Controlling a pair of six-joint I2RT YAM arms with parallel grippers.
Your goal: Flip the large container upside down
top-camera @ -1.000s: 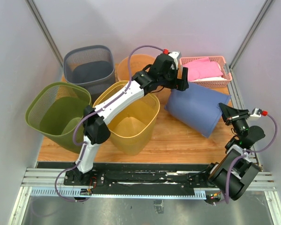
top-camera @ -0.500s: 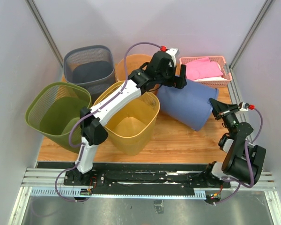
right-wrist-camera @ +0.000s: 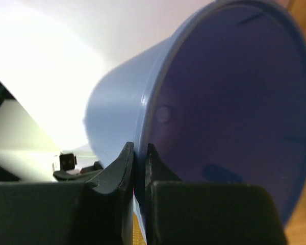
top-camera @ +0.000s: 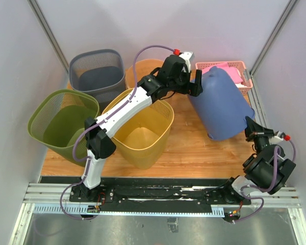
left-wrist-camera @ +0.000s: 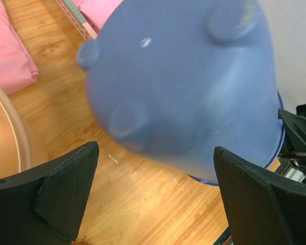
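Note:
The large blue container [top-camera: 222, 104] is tilted on the table's right side, bottom up and leaning toward the back, mouth down toward the front right. My right gripper [top-camera: 251, 126] is shut on its rim; the right wrist view shows the rim [right-wrist-camera: 143, 122] pinched between my two fingers, with the dark inside [right-wrist-camera: 229, 102] at right. My left gripper [top-camera: 200, 84] is open beside the container's upturned bottom, not holding it. In the left wrist view the bottom with its round feet [left-wrist-camera: 183, 87] fills the space ahead of my open fingers [left-wrist-camera: 66, 189].
A yellow mesh bin [top-camera: 143, 127] stands mid-table under the left arm. An olive bin [top-camera: 61, 122], a grey bin [top-camera: 97, 71] and an orange bin [top-camera: 143, 71] stand to the left and back. A pink basket with pink cloth [top-camera: 239, 71] is behind the container.
The blue container has swung from lying on its side to standing tilted with its bottom up. My right gripper has moved down and right with the rim. The left gripper stays near the bottom.

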